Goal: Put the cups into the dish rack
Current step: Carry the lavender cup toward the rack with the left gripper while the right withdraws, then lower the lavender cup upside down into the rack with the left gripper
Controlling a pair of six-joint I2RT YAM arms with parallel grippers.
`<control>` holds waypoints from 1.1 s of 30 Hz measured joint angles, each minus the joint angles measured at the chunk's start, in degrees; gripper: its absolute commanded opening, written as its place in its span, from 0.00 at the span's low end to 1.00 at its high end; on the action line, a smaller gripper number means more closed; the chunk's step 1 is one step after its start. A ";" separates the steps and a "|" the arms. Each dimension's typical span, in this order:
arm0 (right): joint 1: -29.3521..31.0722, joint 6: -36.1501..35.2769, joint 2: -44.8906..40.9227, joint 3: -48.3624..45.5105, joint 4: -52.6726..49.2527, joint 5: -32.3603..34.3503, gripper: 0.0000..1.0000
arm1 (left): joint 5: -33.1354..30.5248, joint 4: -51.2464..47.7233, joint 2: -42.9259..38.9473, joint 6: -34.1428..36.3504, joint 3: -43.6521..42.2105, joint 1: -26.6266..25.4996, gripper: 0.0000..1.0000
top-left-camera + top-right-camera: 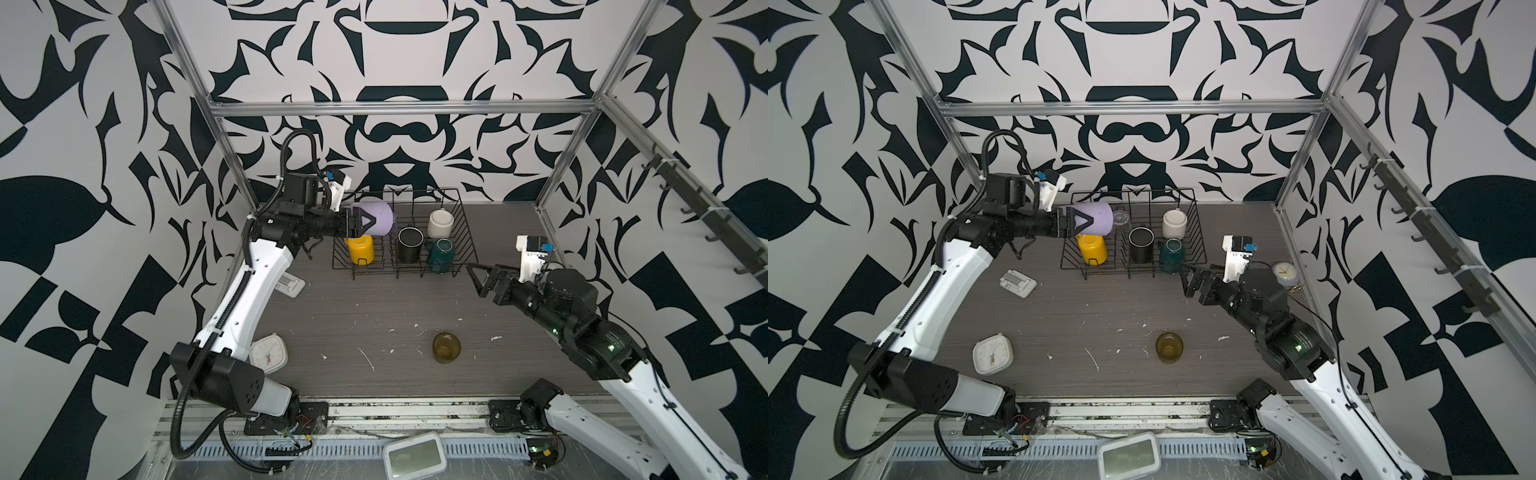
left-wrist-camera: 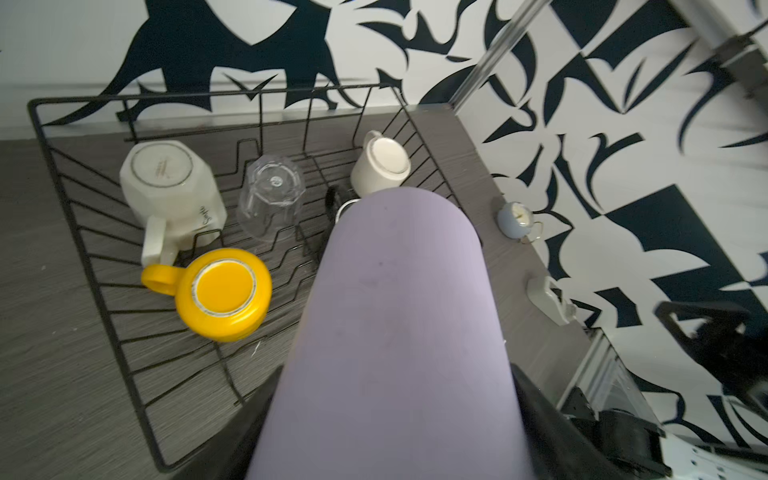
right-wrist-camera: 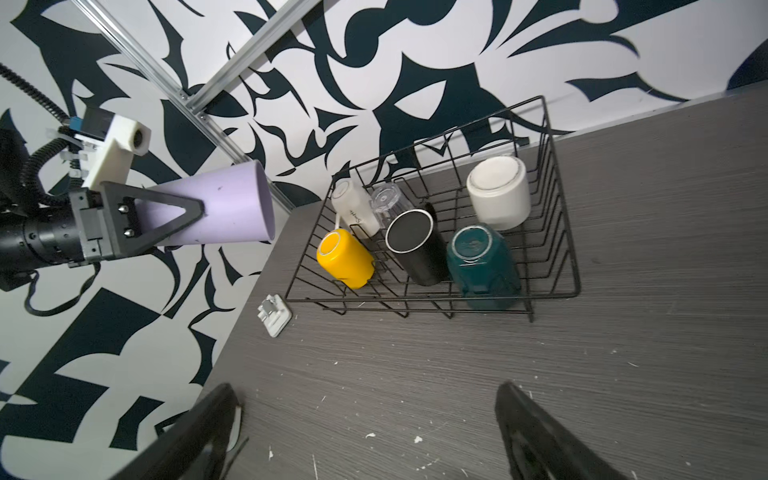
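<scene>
The dish rack [image 1: 467, 226] stands on the grey surface [image 1: 374, 316] at the upper centre of both top views, against the patterned back wall. Six cups sit in it, each base up. The front row holds the yellow mug [image 1: 360, 249] at the left end, the black mug [image 1: 410, 245] in the middle and the teal mug [image 1: 440, 255] at the right end. Behind the teal mug stands a round white mug [image 1: 440, 223]. The left wrist view shows the faceted white mug [image 2: 170, 187] behind the yellow mug, with the clear glass [image 2: 270, 195] just beside it. The left claw [image 1: 370, 222] grips the lilac tumbler [image 1: 380, 216] near its narrow end, one finger on each side. The tumbler lies horizontal in the air over the left end of the rack, above the yellow mug, with its wider end pointing away from the claw. It touches no other cup. The right claw [image 3: 365, 388] is spread wide and holds nothing. It hangs over the surface near the right front corner of the rack, clear of the wire. The amber glass [image 1: 446, 347] stands upright on the surface at the lower centre of both top views, well apart from the rack and from both claws. A white square clock [image 1: 269, 354] lies at the lower left of the surface beside the left arm. A pale-blue round clock [image 1: 1284, 274] stands at the right edge, behind the right arm.
</scene>
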 measured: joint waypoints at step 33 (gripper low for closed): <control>0.00 -0.20 -8.55 -5.14 -8.76 3.10 0.98 | -27.43 -19.23 36.39 4.04 31.50 -10.32 0.00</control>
